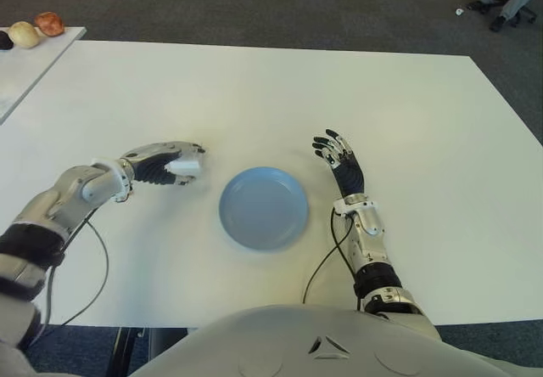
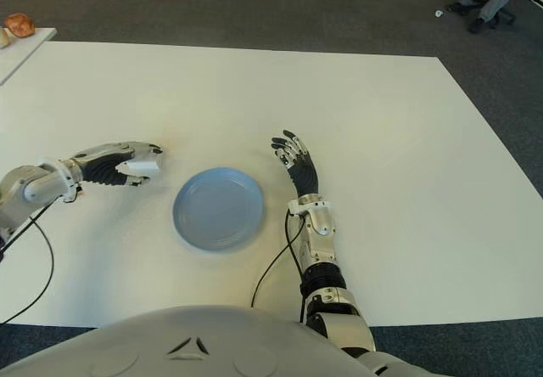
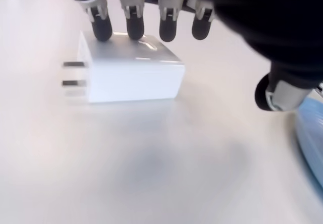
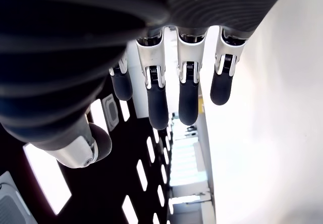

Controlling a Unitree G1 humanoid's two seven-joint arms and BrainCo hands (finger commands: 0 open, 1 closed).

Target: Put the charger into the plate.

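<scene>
Left wrist view: my left robot hand (image 3: 151, 27) has fingertips on the charger (image 3: 128, 70), thumb apart, left of the plate (image 1: 264, 208). It could slip. Right robot hand (image 1: 339, 160) spread.

White cube charger (image 3: 132, 72) lies on its side on the table, two prongs sticking out sideways, just left of the plate. Blue round plate (image 1: 264, 207) sits flat and empty.

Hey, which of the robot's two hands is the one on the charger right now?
The left hand: its fingertips touch the white charger on the table, left of the blue plate. The right hand is open and empty.
</scene>
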